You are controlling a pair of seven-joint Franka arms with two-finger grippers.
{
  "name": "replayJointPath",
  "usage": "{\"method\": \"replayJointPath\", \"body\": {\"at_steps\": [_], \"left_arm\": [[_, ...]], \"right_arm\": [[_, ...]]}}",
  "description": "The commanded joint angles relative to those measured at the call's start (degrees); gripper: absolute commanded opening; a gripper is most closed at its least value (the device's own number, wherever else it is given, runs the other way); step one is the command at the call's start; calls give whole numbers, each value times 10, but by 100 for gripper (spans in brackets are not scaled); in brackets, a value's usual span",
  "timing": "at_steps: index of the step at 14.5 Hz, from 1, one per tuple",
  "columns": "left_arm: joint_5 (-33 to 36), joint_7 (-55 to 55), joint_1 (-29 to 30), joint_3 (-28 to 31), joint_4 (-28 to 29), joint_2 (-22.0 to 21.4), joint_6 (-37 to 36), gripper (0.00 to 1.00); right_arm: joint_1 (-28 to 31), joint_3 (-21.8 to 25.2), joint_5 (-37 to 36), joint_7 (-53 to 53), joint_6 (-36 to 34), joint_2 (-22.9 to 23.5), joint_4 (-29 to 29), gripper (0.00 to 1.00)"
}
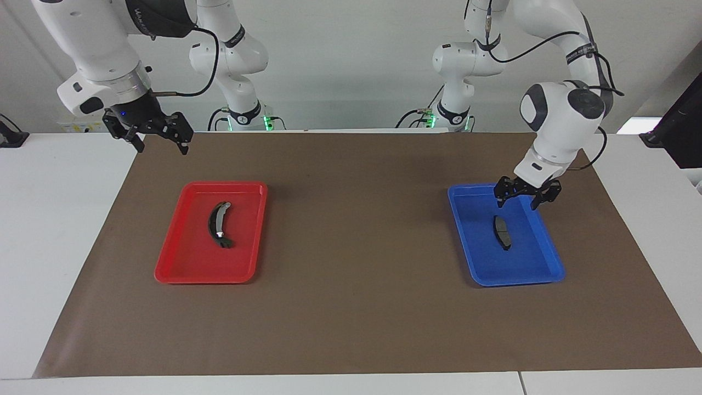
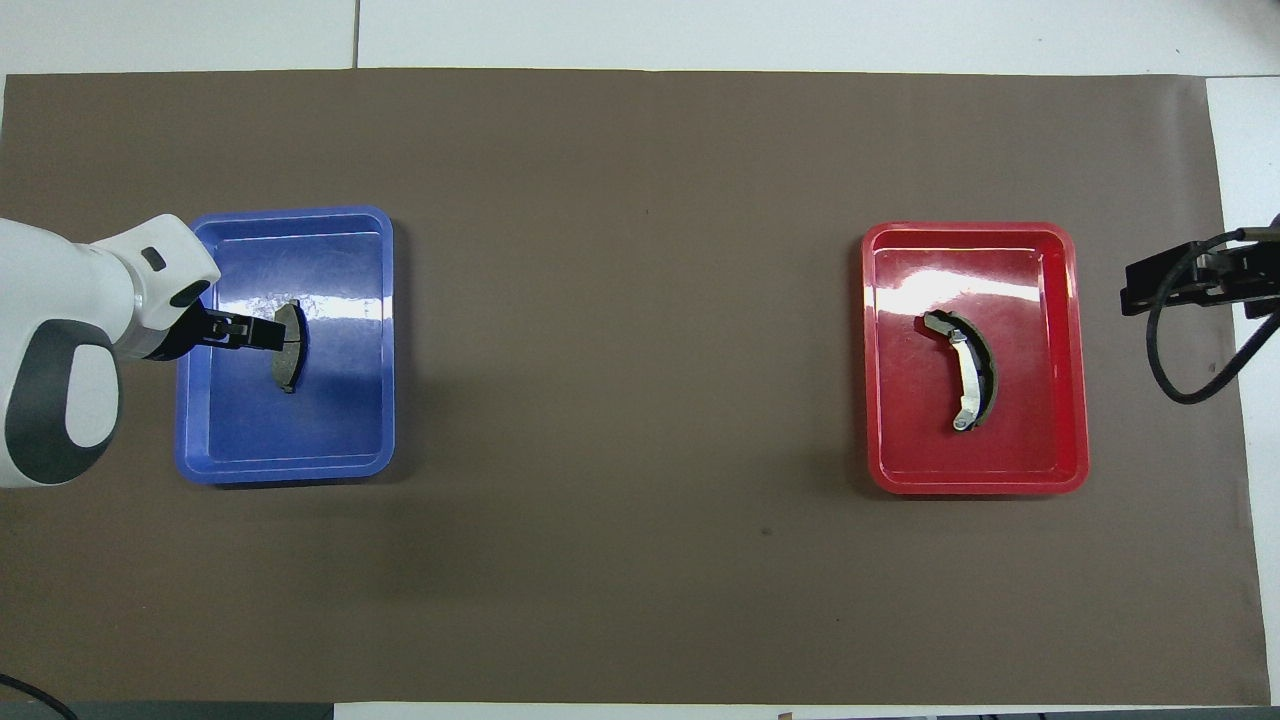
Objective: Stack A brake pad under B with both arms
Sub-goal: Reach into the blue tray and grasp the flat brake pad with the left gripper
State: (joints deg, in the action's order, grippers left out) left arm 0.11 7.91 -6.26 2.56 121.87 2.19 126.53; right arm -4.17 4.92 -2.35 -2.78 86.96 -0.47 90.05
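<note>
A blue tray (image 1: 548,269) and a red tray (image 1: 181,269) sit well apart on a brown mat (image 1: 356,318).

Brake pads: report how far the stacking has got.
Done: nothing. The short pad lies in the blue tray, the crescent piece in the red tray. In hand: the left gripper, open, hangs over the short pad without touching. The right gripper waits, open. Left: both pickups and the stack.

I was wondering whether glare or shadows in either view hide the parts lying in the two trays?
Overhead view: white glare streaks cross the floors of the blue plastic tray and red plastic tray, but miss the short dark grey brake pad and the curved black crescent piece with silvery ends. Facing view: hardly any glare; soft shadows fall beside both trays; both parts show clearly.
</note>
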Motion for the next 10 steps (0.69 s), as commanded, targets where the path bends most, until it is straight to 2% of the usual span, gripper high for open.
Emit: {"method": "replayJointPath", "body": {"at_steps": [1,2,4,8,9,10], "left_arm": [[-6,3,-6,5,43,23,85,92],[-6,1,-3,5,65,27,132,91],[-6,1,-2,5,91,40,180,90],[-6,3,-2,5,96,76,192,86],[-6,3,-1,5,94,77,200,80],[-6,2,0,6,91,80,201,61]], "right_arm": [[5,-1,0,13,1,-3,2,100],[5,-1,0,13,1,-4,4,100],[5,-1,0,13,1,-4,5,100],[5,-1,0,13,1,-4,6,100],[5,-1,0,13,1,-4,6,100],[5,-1,0,13,1,-4,6,100]]}}
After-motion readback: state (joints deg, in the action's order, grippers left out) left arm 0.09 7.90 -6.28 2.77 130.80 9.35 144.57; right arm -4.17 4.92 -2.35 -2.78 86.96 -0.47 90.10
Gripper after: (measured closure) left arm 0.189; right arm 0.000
